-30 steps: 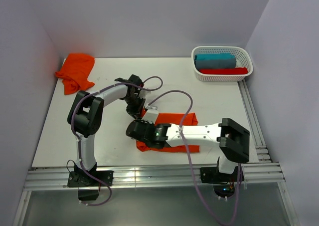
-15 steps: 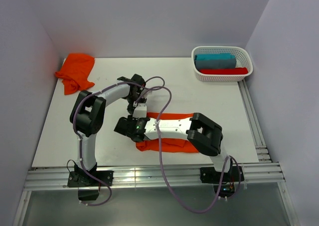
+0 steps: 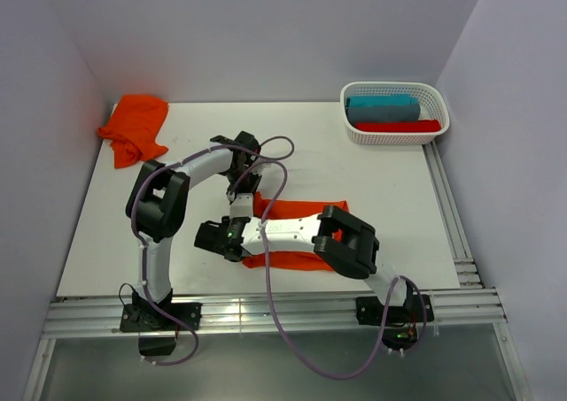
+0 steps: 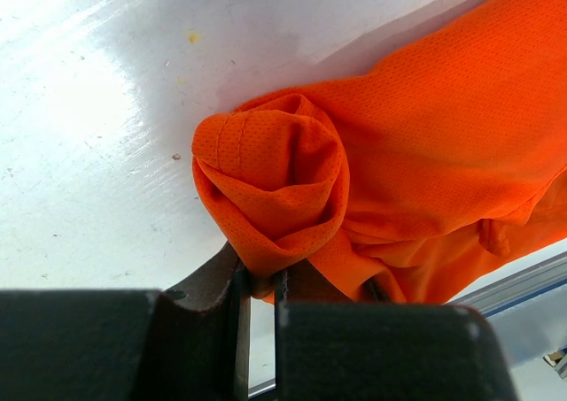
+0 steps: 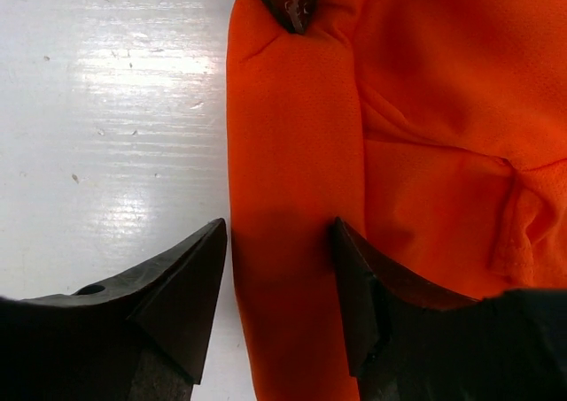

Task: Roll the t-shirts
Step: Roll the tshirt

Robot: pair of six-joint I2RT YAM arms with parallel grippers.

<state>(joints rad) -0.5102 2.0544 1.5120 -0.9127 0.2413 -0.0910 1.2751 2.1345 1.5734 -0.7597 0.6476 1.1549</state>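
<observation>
The bright orange t-shirt point(image 3: 299, 261) of thin mesh fabric lies on the white table point(image 3: 390, 197) as a folded strip, near the front edge and about midway across. Its long axis runs left to right. At its left end the cloth is turned into a small roll point(image 4: 275, 180), and that roll's own axis runs from near to far, across the strip. We judge the rolling must therefore travel rightward along the strip.

The left gripper point(image 4: 257, 281) has its fingers narrowed onto a pinch of fabric at the roll's far end. The right gripper point(image 5: 279, 228) stands at the near end with its fingers apart, one over bare table and one over cloth, the rolled edge between them. We cannot tell whether they press it.

From above, the right forearm covers much of the strip, so its middle and the number of turns are hidden.

A second crumpled orange t-shirt point(image 3: 133, 127) lies in the far left corner, well apart.
</observation>
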